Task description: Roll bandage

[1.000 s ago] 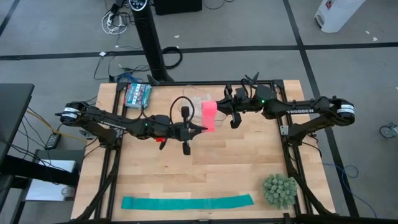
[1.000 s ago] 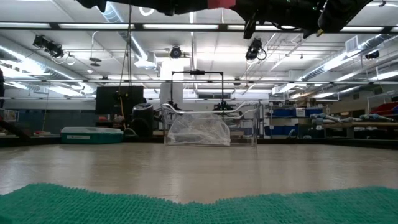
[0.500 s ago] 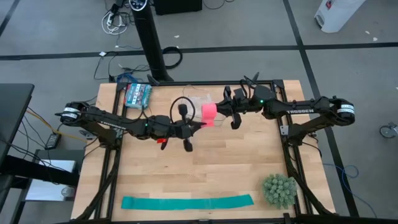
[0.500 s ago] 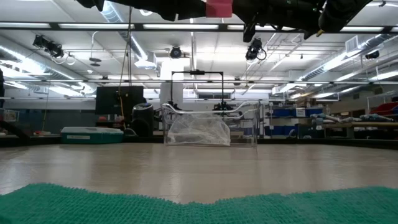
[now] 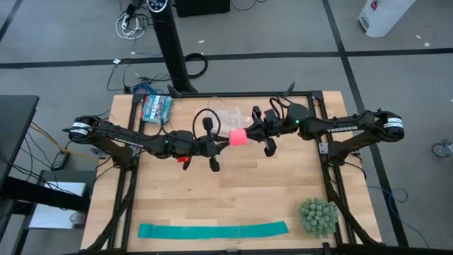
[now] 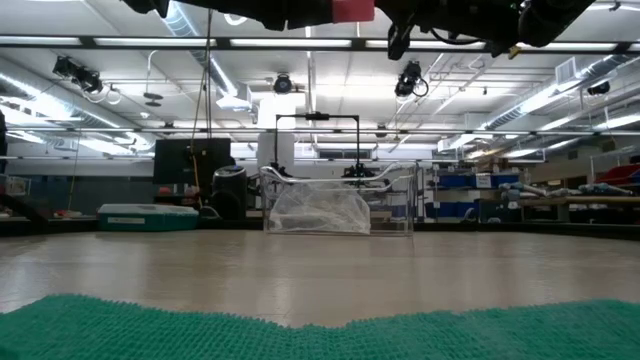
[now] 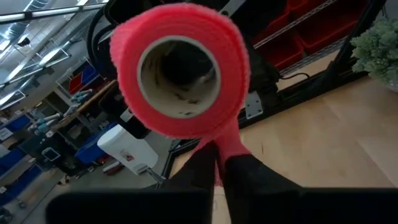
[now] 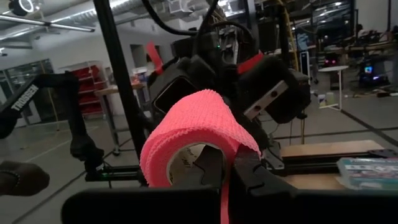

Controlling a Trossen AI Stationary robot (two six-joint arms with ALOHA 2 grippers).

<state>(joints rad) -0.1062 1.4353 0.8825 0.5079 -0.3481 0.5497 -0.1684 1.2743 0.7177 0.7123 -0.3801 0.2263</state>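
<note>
The bandage is a pink-red roll on a pale core, held in the air over the middle of the table's far half. It also shows at the top edge of the low view. My left gripper comes level from the table's left and is shut on a pink tail below the roll. My right gripper comes level from the table's right and is shut at the roll's other end. Each wrist view looks at one open end of the core. My left gripper pinches the bandage's loose tail between its two fingers, just under the roll. It comes level from the table's left. The roll stands above the fingertips, clear of the table. How many layers it holds cannot be told. My right gripper pinches pink bandage at the lower rim of the roll's end, level from the table's right. A narrow pink strip runs back between the fingers. Whether one finger reaches inside the core I cannot tell. The roll is lifted clear.
A teal-green strip lies flat along the near edge and fills the low view's foreground. A green spiky ball sits at the near right. A clear plastic bag and a teal box lie at the far side.
My right gripper has moved a little toward the table's left and near side, closer to my left gripper. From above, the bandage has shrunk from a long upright pink piece to a short compact roll between the two grippers.
</note>
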